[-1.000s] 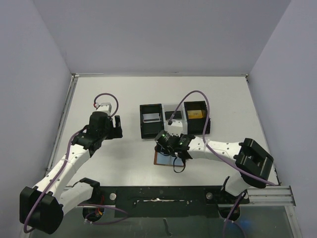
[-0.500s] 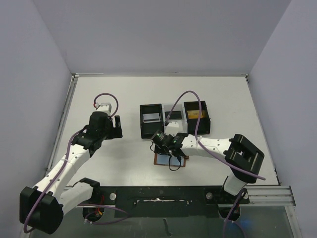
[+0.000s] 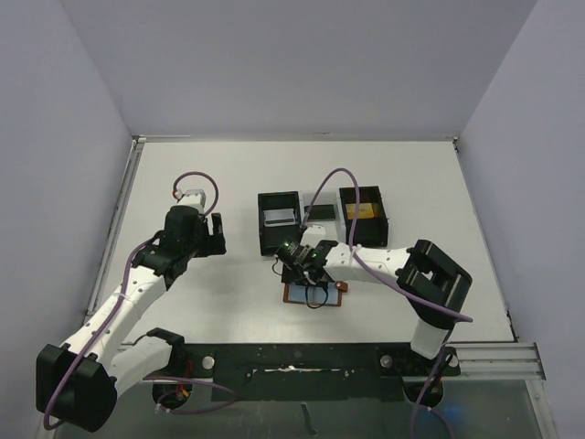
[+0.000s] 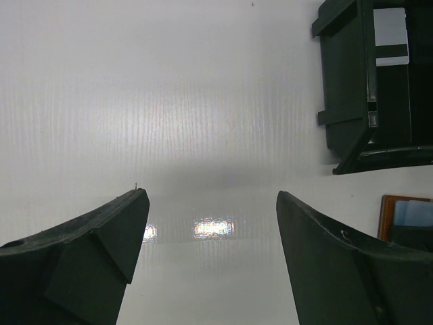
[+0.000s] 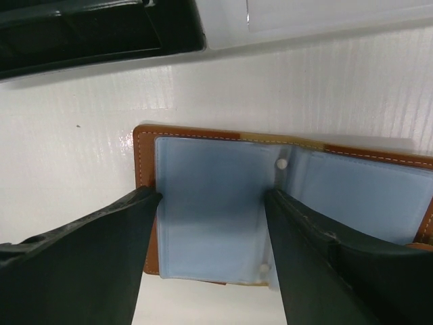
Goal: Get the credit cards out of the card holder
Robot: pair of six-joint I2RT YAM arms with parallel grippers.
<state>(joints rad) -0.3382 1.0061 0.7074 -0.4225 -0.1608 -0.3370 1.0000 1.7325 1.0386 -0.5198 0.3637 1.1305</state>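
Observation:
The card holder (image 3: 320,295), a brown leather wallet, lies open on the table in front of the tray. In the right wrist view its blue-grey pockets (image 5: 216,169) face up, and no card edge shows in them. My right gripper (image 3: 306,265) is open and hovers low over the wallet's left half, with its fingers (image 5: 101,257) on either side of the left pocket. My left gripper (image 3: 218,234) is open and empty over bare table, left of the tray. The wallet's corner shows in the left wrist view (image 4: 406,211).
A black-and-white three-compartment tray (image 3: 259,229) stands behind the wallet. It holds a silver card (image 3: 279,217) on the left and a gold card (image 3: 361,211) on the right. The tray wall also shows in the left wrist view (image 4: 345,81) and the right wrist view (image 5: 101,34).
My right gripper has moved lower over the wallet, and its elbow has swung inward. More of the wallet's right side now shows. The left arm has not moved.

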